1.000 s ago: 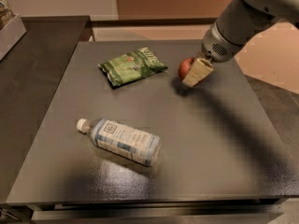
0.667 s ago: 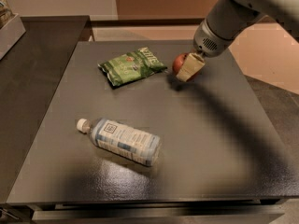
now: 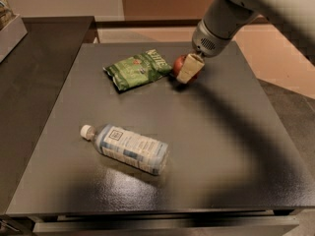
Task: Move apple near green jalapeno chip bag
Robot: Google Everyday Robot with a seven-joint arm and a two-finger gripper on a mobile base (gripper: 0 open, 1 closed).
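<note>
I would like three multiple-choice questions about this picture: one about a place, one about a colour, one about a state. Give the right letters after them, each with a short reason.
1. Where is the apple?
A. on the floor
B. at the gripper, close by the green chip bag
C. inside a drawer

2. What colour is the cap of the water bottle?
A. white
B. red
C. green

3. How is the water bottle placed?
A. standing upright
B. hanging from the gripper
C. lying on its side on the table

Answers: 1 B, the gripper covers part of the apple next to the bag; 2 A, the cap shows white against the dark table; 3 C, its long side rests on the table.
</note>
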